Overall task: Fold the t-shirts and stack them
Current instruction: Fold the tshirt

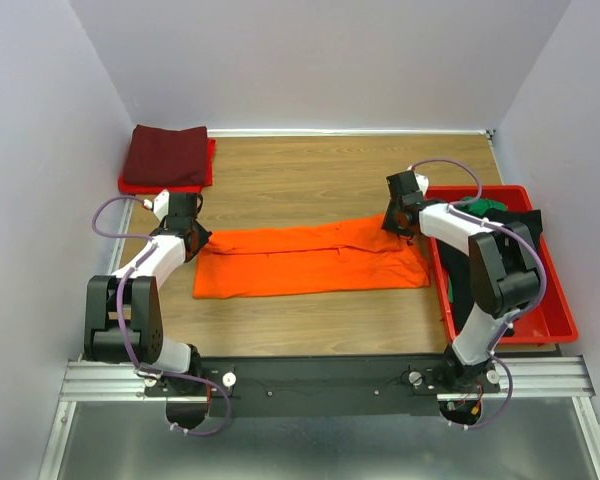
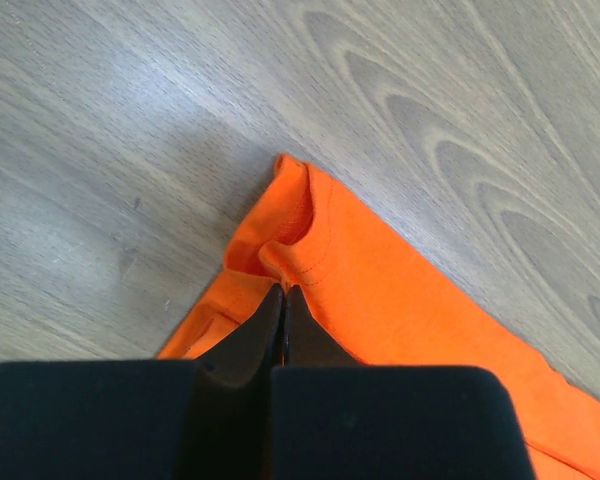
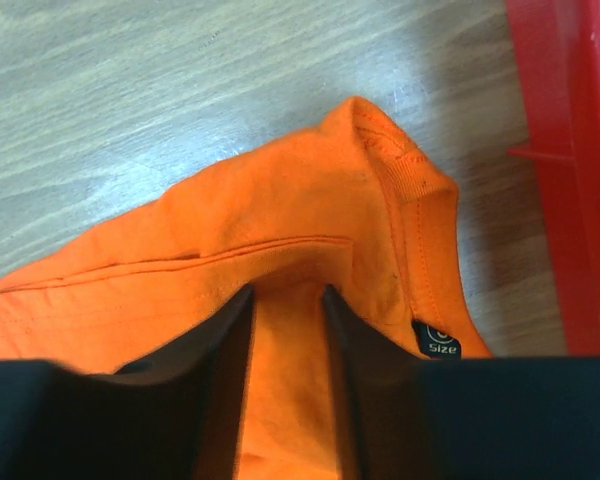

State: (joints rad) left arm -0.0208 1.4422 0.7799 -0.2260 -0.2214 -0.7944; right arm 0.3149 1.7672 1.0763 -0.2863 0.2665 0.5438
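The left gripper (image 2: 283, 292) has its fingertips pressed together on a puckered corner of the orange t-shirt (image 1: 310, 262), at that shirt's left end. The right gripper (image 3: 287, 292) stands part-way open, its fingers astride the cloth just beside the collar and the size label (image 3: 441, 340). Whether they press the cloth cannot be told. The shirt lies as a long band across the middle of the wood-grain table (image 1: 300, 170), its long axis running left to right and its collar end pointing right, near the red tray (image 1: 555, 300) holding dark and green garments (image 1: 485, 207). A folded maroon t-shirt (image 1: 168, 155) sits far left. White walls (image 1: 320, 60) enclose the table.
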